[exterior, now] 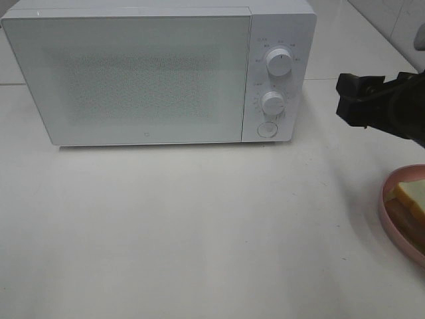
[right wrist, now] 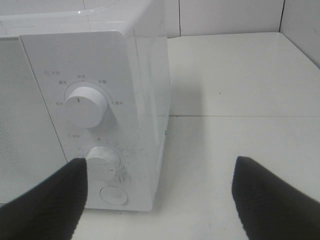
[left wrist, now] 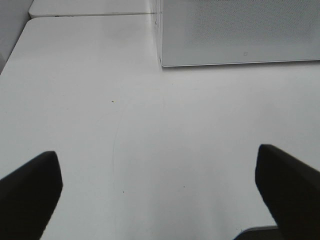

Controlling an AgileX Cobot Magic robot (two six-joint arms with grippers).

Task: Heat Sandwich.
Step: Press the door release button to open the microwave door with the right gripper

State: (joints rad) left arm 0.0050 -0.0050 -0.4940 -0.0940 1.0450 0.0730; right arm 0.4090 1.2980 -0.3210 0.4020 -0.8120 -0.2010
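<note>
Left gripper [left wrist: 157, 150] and right gripper [right wrist: 160, 160] gape wide, empty; microwave [exterior: 133, 73] lettering (around 2 knobs [exterior: 279, 63]) too small to read.

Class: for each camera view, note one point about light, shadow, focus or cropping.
Exterior high: soft even light, faint shadow under the microwave; the sandwich and pink plate are cropped by the frame edge. Left wrist: the table looks washed out; the left gripper is a dark blur. Right wrist: the dials are sharp, the right gripper out of focus.
</note>
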